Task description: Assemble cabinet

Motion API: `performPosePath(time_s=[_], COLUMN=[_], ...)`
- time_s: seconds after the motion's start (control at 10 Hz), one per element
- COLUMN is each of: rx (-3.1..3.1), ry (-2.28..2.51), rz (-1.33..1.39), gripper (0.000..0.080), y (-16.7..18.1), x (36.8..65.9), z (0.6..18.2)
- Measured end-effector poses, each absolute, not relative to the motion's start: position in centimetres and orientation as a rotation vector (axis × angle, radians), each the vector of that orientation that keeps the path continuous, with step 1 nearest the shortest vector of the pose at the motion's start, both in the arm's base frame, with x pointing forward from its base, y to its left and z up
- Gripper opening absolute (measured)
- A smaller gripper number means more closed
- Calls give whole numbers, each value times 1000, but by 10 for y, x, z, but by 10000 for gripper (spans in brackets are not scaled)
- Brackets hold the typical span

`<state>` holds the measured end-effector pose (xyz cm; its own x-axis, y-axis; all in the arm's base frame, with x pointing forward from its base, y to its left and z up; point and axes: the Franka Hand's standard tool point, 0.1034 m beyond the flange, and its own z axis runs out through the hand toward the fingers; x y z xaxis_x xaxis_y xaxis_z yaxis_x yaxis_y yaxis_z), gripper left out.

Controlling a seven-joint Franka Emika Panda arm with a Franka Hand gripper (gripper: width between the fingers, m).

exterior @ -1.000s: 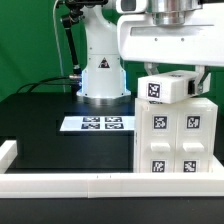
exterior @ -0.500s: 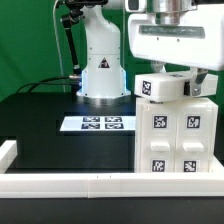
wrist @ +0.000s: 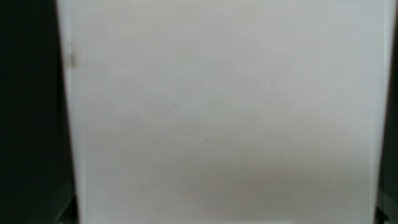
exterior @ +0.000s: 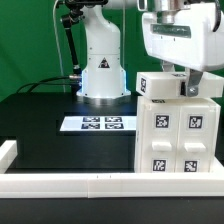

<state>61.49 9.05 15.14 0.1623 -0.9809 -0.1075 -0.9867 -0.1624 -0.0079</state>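
1. Cabinet [exterior: 176, 140] stands at the front of the bench [exterior: 50, 135], on the exterior view's right.
2. My tool [exterior: 186, 84] meets its top piece [exterior: 158, 87]; grip I cannot tell.
3. Fitting step, I judge: next, seat it squarely.

the black table [exterior: 45, 140] carries the marker board [exterior: 97, 124] and the cabinet [exterior: 178, 136].

Bright even light; cabinet [exterior: 180, 135] sharp, wrist view blurred.
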Motion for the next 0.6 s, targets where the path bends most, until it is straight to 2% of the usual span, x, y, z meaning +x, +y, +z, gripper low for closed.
performPosePath(time_s=[0.6], rx=[-2020], ry=[2294], rz=[130], gripper=[546], y=[92], x=[618], z=[152])
